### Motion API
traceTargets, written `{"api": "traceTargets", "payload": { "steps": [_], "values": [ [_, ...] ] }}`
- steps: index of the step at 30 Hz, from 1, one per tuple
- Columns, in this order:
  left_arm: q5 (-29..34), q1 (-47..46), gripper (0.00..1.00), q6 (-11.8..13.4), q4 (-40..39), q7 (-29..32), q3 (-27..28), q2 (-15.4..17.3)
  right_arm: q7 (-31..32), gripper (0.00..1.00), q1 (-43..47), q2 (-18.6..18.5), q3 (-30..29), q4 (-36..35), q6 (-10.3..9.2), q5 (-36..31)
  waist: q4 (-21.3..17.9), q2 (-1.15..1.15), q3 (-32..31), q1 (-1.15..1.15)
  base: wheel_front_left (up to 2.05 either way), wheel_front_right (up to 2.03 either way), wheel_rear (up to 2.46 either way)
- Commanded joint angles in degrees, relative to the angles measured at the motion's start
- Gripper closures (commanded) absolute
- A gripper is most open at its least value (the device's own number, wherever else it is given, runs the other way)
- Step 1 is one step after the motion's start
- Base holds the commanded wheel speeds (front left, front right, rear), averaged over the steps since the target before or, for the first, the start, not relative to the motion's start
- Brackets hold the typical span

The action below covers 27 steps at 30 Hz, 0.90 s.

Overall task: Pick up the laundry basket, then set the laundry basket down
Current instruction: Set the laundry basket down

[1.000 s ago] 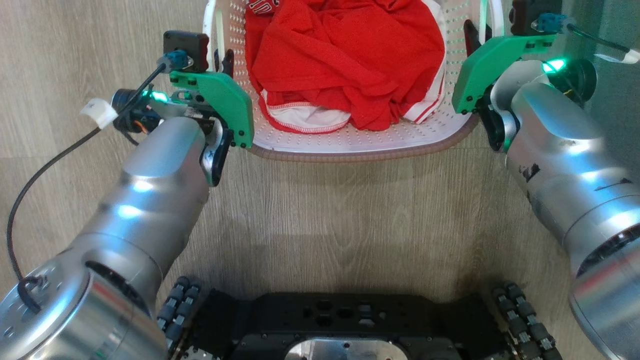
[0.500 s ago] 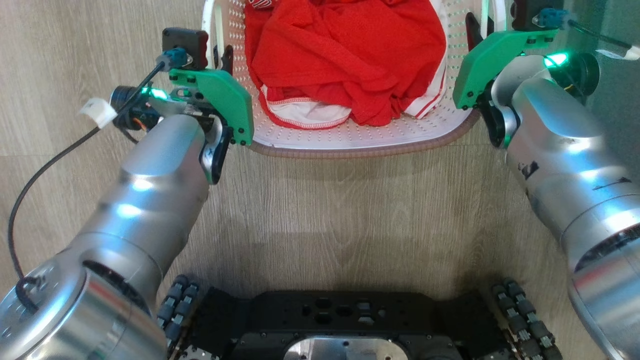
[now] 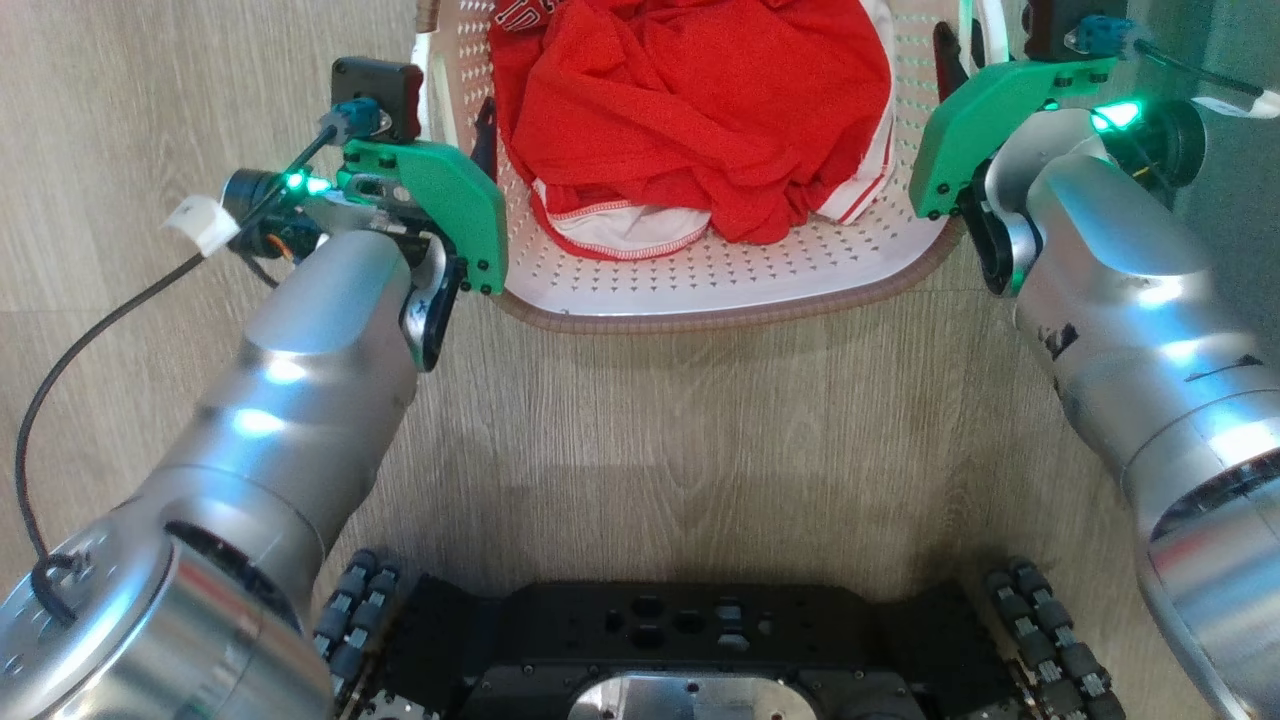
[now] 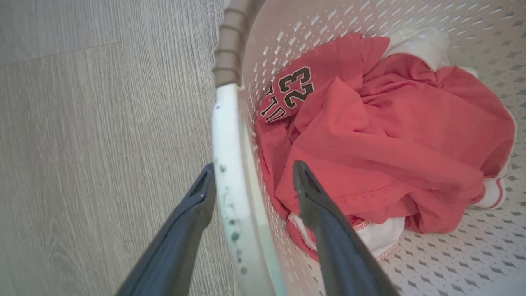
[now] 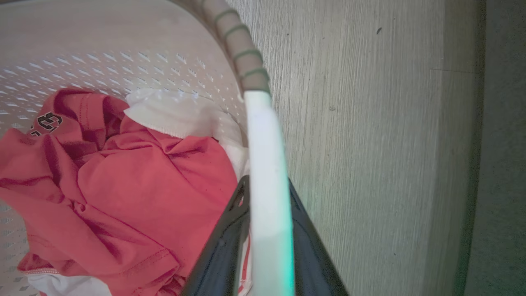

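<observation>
The laundry basket [image 3: 700,318], cream perforated plastic with a brown woven-look rim, sits ahead of me on the wood floor with red and white clothes [image 3: 690,110] inside. My left gripper [image 3: 470,115] is at its left side. In the left wrist view that gripper [image 4: 253,166] stands open, its fingers straddling the white left handle [image 4: 228,135] with a gap on the inner side. My right gripper [image 3: 960,55] is at the basket's right side. In the right wrist view it [image 5: 267,183] is shut on the white right handle [image 5: 265,135], one finger pressed on each side.
My black wheeled base [image 3: 680,650] lies on the near side of the basket, with bare wood floor [image 3: 700,440] between them. A darker grey surface [image 3: 1235,230] runs along the far right. A black cable [image 3: 90,340] loops off my left forearm.
My left gripper has opened and released the left handle. The basket has shifted slightly right and toward me. My right gripper still clamps its handle.
</observation>
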Motion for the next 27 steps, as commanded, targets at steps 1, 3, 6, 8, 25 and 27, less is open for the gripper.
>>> {"api": "traceTargets", "payload": {
  "steps": [1,3,6,8,25,27],
  "values": [
    [-0.1,0.9,0.00,0.5,-0.4,-0.3,1.2,1.4,-0.6,0.00,2.7,1.2,0.2,-0.5,-0.09,-0.3,0.0,-0.01,-0.1,0.00,0.00,0.00,0.00],
    [-0.1,0.9,0.00,0.6,-0.5,-0.3,1.4,1.4,-0.6,0.00,2.7,1.2,0.2,-0.8,-0.09,-0.3,-0.1,-0.01,-0.2,0.00,0.00,0.00,0.00],
    [0.1,1.1,0.00,0.8,-0.4,-0.3,1.9,1.4,-0.6,0.00,2.6,1.2,0.1,-1.3,-0.09,-0.6,-0.3,-0.01,-0.7,0.00,0.00,0.00,0.00],
    [0.3,1.1,0.00,1.1,-0.6,-0.3,2.5,1.4,-0.6,0.00,2.6,1.2,-0.4,-1.6,-0.09,-1.0,-0.5,-0.01,-1.1,0.00,0.00,0.00,0.00],
    [9.1,10.0,0.00,3.0,-12.9,-0.3,15.8,4.8,-0.6,0.00,9.2,1.2,-13.2,-12.1,-0.09,-13.8,-2.0,-0.01,-12.3,0.00,0.00,0.00,0.00],
    [11.3,12.5,0.00,3.1,-15.7,-0.3,18.5,5.1,-0.6,0.00,11.4,1.2,-15.0,-14.7,-0.09,-15.7,-2.1,-0.01,-14.4,0.00,0.00,0.00,0.00]
  ]
}}
